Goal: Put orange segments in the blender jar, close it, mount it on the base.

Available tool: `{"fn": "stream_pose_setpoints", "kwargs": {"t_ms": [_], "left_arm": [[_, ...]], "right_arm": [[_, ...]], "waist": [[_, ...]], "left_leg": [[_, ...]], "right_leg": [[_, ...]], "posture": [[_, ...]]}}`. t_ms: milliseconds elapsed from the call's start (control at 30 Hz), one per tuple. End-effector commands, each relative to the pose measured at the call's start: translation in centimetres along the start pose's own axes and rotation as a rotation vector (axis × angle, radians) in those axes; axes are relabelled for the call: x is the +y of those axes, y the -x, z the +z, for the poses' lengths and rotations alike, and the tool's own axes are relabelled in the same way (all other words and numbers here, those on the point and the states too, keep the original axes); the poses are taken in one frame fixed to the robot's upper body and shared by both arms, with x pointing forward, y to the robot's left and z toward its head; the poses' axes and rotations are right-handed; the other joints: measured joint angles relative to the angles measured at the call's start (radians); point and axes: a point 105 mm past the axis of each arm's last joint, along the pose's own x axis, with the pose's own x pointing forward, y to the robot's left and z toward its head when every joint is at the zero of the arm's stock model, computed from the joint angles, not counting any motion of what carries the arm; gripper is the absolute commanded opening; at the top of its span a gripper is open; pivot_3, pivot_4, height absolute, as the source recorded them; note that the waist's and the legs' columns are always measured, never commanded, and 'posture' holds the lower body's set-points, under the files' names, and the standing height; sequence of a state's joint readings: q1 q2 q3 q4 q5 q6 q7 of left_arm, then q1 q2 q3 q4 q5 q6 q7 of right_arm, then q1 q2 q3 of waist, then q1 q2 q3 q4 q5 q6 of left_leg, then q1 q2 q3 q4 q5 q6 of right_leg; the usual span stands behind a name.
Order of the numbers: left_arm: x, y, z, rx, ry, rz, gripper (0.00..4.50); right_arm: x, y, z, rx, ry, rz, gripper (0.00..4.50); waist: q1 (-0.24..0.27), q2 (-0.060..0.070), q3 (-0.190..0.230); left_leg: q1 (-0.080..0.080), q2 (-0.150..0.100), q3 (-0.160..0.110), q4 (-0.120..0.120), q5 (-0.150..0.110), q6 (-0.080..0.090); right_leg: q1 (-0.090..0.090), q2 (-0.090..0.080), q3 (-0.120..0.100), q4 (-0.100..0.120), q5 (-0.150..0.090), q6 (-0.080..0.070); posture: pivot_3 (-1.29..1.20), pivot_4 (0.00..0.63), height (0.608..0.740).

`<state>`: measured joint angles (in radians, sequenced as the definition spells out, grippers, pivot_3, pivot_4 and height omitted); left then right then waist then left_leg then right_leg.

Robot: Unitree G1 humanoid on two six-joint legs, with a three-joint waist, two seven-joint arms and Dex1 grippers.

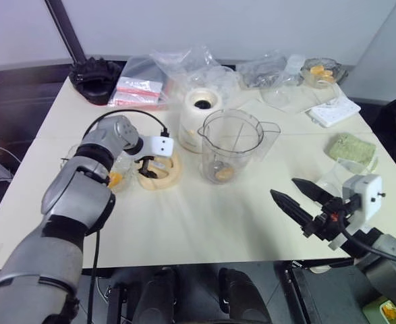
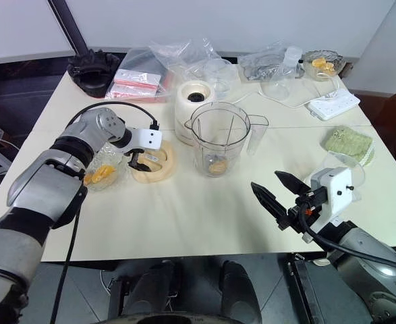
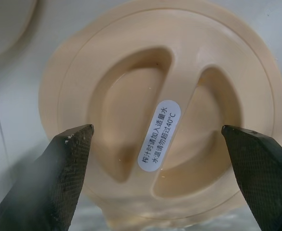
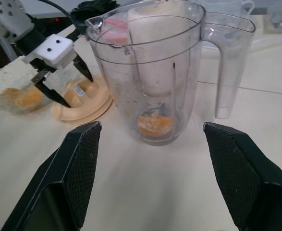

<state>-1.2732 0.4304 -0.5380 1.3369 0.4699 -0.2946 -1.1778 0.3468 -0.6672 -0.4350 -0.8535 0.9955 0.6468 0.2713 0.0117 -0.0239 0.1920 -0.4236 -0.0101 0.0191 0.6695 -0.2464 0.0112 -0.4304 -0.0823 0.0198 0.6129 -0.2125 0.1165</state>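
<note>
The left hand, fingers apart, hangs directly above the peach lid at centre-left, just left of the blender jar, while the right hand waits apart at lower right.

The scene was evenly and fairly brightly lit from above, with a cool, slightly violet tint on the far wall. The table looked pale and a little washed out, and shadows on it were soft and short, lying close under the blender jar and the peach lid. Small glints showed on the jar's clear wall and on the plastic bags at the far side. The head views bent straight lines near their edges. In the left wrist view the lid was sharp while the fingers were soft; the right wrist view blurred its own fingers similarly.
</note>
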Motion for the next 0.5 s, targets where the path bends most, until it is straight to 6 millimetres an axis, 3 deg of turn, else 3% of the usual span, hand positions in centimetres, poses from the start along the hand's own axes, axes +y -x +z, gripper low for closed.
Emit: {"fn": "stream_pose_setpoints", "kwargs": {"t_ms": [33,233,500], "left_arm": [[-1.5,-0.7,-1.3,0.074,0.012,-0.091,3.61],[-1.3,-0.9,-1.1,0.051,0.042,-0.066,0.61],[1.4,2.1,1.5,-0.097,0.024,0.033,0.61]], "right_arm": [[0.3,0.2,1.4,-0.064,0.044,-0.015,3.62],[0.1,-0.2,1.3,-0.070,0.045,-0.030,3.62],[-0.8,-1.2,1.0,-0.075,0.038,-0.028,3.62]], "waist": [[-0.001,0.000,0.000],[-0.001,0.000,-0.001],[0.001,-0.001,-0.001]], "left_leg": [[0.000,0.000,0.000,0.000,0.000,0.000],[0.001,0.001,0.001,0.000,0.000,0.000],[0.002,0.001,0.001,0.000,0.000,0.000]], "right_leg": [[0.000,0.000,0.000,0.000,0.000,0.000],[0.000,0.001,0.000,0.000,0.000,-0.001],[0.001,0.001,0.001,0.000,0.001,-0.001]], "posture": [[0.00,0.150,0.740],[0.00,0.150,0.740],[0.00,0.150,0.740]]}}
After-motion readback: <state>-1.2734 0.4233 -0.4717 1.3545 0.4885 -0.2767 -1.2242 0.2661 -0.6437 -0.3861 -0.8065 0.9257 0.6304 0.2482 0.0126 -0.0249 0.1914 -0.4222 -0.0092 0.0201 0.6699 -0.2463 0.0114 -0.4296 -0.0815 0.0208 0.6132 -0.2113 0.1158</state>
